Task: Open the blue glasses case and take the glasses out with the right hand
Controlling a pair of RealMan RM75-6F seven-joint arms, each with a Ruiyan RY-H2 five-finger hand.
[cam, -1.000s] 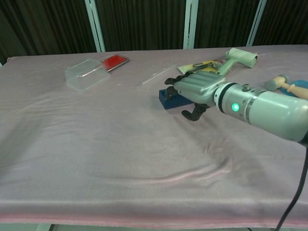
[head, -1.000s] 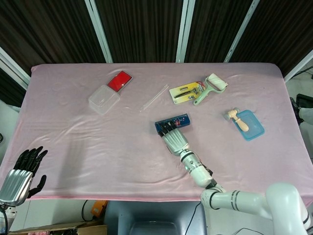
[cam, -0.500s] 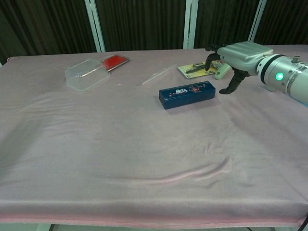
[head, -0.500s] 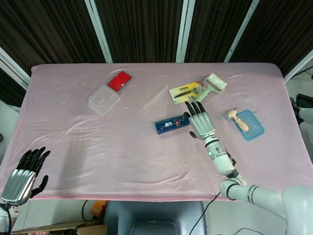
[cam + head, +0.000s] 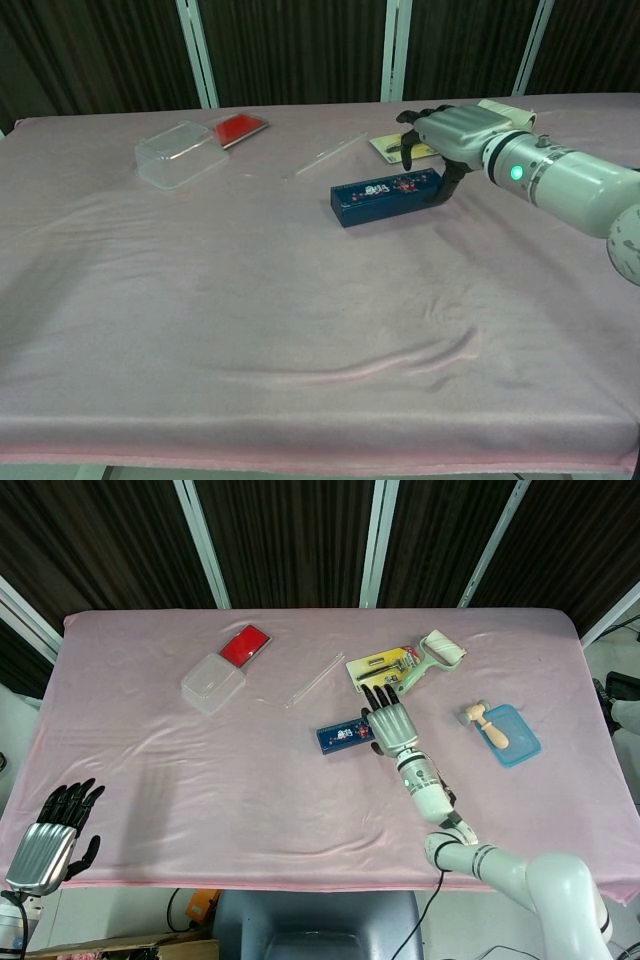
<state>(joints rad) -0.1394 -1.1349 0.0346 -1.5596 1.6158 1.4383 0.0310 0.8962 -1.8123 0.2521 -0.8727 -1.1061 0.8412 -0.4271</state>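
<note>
The case [image 5: 350, 736] lies shut near the middle of the pink table [image 5: 200, 780], long side running left to right, with a carded tool [image 5: 382, 668] and a roller [image 5: 438, 655] just behind it. The right hand [image 5: 390, 723] hovers palm down over the case's right end, its fingers loosely spread and reaching past the far edge, the thumb dropping at the near right corner; it holds nothing, and I cannot tell whether any fingertip touches the lid. To open it well, I would settle the hand lower so the thumb braces the base while the fingertips find the lid's seam, then lift the lid slowly, since a light case on cloth may slide or tip. The left hand [image 5: 45, 840] hovers over the table's near left corner, fingers apart, empty.
</note>
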